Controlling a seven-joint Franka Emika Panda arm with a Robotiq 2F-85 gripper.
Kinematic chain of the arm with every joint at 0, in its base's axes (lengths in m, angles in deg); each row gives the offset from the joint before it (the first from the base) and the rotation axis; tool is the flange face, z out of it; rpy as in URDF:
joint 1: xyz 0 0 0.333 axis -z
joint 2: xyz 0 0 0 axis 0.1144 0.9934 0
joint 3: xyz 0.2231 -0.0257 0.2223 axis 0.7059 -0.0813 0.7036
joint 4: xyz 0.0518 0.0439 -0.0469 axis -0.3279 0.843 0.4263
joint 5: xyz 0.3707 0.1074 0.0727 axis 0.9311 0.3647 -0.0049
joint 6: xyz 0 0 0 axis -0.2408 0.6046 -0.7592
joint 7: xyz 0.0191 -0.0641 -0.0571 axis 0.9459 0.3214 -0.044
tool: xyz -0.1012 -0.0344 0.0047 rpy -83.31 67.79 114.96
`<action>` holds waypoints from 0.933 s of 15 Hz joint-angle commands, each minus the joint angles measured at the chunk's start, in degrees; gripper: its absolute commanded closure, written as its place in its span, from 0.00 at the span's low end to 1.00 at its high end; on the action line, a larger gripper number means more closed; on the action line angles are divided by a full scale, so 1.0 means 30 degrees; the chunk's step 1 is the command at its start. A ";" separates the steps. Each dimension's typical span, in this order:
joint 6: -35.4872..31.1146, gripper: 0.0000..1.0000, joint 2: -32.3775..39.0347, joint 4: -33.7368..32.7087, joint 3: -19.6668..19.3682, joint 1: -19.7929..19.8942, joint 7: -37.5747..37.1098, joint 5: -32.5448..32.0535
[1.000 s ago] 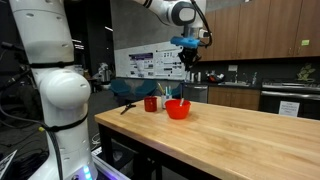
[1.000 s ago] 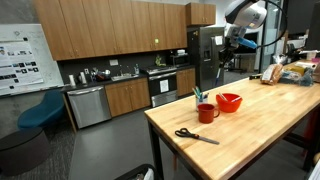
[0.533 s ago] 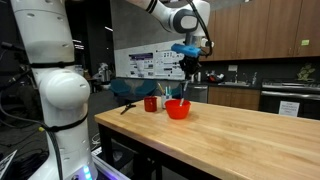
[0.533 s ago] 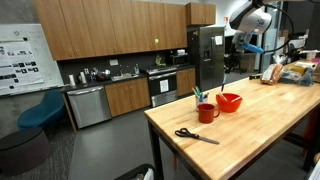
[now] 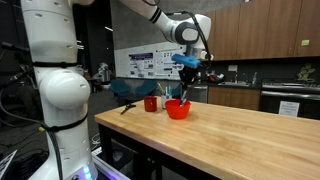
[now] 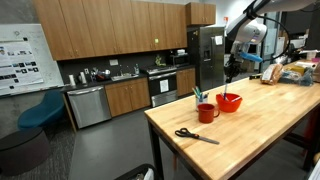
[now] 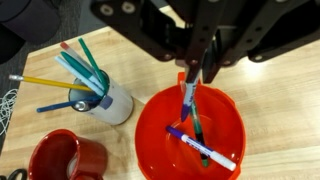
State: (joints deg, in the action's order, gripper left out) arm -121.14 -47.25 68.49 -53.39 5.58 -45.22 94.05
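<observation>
My gripper is shut on a slim blue-and-white pen that hangs straight down over a red bowl. In the bowl lie a purple-capped marker and a green pen. The held pen's tip reaches into the bowl's opening. In both exterior views the gripper hangs just above the bowl near the end of the wooden table.
Left of the bowl, a white cup holds several coloured pens. A red mug stands beside it. Black-handled scissors lie near the table edge. Boxes and bags sit at the far end. Kitchen cabinets stand behind.
The gripper has come down and shifted over the red bowl, carrying the pen with it. The jaws have stayed shut.
</observation>
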 commanded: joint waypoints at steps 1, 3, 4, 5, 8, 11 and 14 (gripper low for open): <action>0.0070 0.97 0.0859 -0.0394 0.0213 0.0240 -0.0574 -0.0195; 0.0286 0.78 0.1286 -0.0576 0.0261 0.0287 -0.0728 -0.0155; 0.0288 0.64 0.1407 -0.0620 0.0314 0.0289 -0.0781 -0.0137; 0.0262 0.59 0.1471 -0.0664 0.0385 0.0273 -0.0781 -0.0138; 0.0002 0.40 0.1424 -0.0760 0.0669 0.0176 -0.0608 0.0067; -0.0523 0.19 0.1316 -0.0848 0.1114 -0.0025 -0.0414 0.0262; -0.1061 0.02 0.1448 -0.1010 0.1688 -0.0286 -0.0264 0.0214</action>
State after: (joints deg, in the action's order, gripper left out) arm -123.03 -43.05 66.12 -49.75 5.24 -46.34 94.37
